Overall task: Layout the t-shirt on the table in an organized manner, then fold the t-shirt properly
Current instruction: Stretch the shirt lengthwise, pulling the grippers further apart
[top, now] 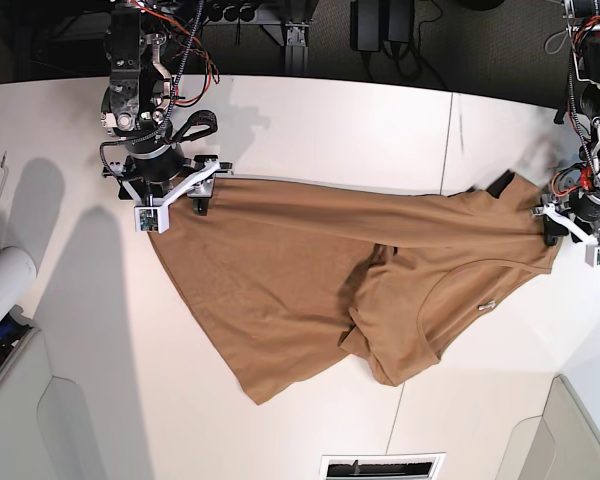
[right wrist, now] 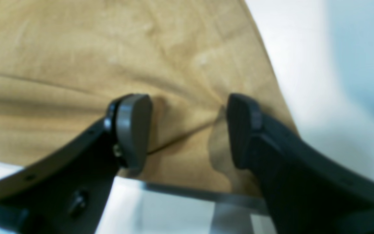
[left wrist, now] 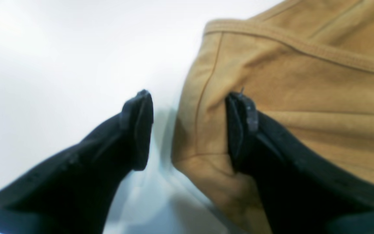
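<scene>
T-shirt (top: 310,280) lies crumpled across the table (top: 310,120); with your left gripper (left wrist: 188,130) and right gripper (right wrist: 188,130) both spread wide over opposite edges, close on single layers, then pull apart evenly.

Bare table (top: 310,120) surrounds the t-shirt (top: 280,270) on all sides.

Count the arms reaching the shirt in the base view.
2. The right gripper sits at the t-shirt corner on the view's left; the left gripper is at the shoulder corner on the view's right. Both have open fingers.
</scene>
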### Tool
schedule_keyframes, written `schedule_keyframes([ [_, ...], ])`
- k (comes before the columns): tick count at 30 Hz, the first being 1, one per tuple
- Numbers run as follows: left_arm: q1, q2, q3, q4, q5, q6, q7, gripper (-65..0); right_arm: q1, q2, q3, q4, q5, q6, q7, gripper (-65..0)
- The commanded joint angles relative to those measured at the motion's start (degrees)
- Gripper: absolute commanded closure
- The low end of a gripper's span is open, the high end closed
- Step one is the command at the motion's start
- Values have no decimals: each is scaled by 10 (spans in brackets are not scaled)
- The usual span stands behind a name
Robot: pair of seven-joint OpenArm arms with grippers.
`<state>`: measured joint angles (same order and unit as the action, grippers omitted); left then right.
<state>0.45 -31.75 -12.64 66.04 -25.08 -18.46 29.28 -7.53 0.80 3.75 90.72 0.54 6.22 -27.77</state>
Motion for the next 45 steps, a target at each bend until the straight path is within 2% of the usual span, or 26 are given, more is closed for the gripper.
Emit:
schedule_keyframes([
  [1, 18, -9, -13, 0, 14, 10, 66, -371, -9, 1, 1, 1, 10, 0, -34, -369],
  [5, 57, -7, -59, 19, -48, -32, 108, -371, -46, 1, 0, 19, 54, 7, -34, -369],
  [11, 135, -6, -77, 62, -138, -95, 113, -371, -94, -2, -2, 49, 106, 74, -32, -369],
  [13, 159, -6, -77, 89, -176, -113, 112, -371, -102, -2, -2, 63, 110, 82, -30, -369],
  [16, 177, -6, -104, 140, -203, -114, 112, -371, -104, -2, -2, 96, 111, 82, -22, -369],
  [20, 178, -6, -177, 201, -219, -114, 113, -371, -103, -2, -2, 161, 111, 82, -21, -369],
  [23, 178, -7, -209, 218, -223, -114, 118, -371, -103, -2, -2, 199, 111, 103, -23, -369],
  [27, 181, -6, -212, 218, -223, -114, 138, -371, -103, -2, -2, 229, 110, 112, -35, -369],
  [30, 192, -6, -212, 217, -223, -114, 139, -371, -103, -2, -2, 231, 108, 120, -70, -369],
  [34, 199, 1, -212, 207, -221, -114, 136, -371, -104, 4, -2, 230, 71, 126, -113, -369],
  [39, 199, 22, -209, 154, -213, -114, 118, -372, -108, 28, 0, 205, 36, 111, -113, -369],
  [45, 197, 24, -182, 125, -204, -114, 66, -372, -108, 60, 0, 147, 16, 74, -84, -369],
])
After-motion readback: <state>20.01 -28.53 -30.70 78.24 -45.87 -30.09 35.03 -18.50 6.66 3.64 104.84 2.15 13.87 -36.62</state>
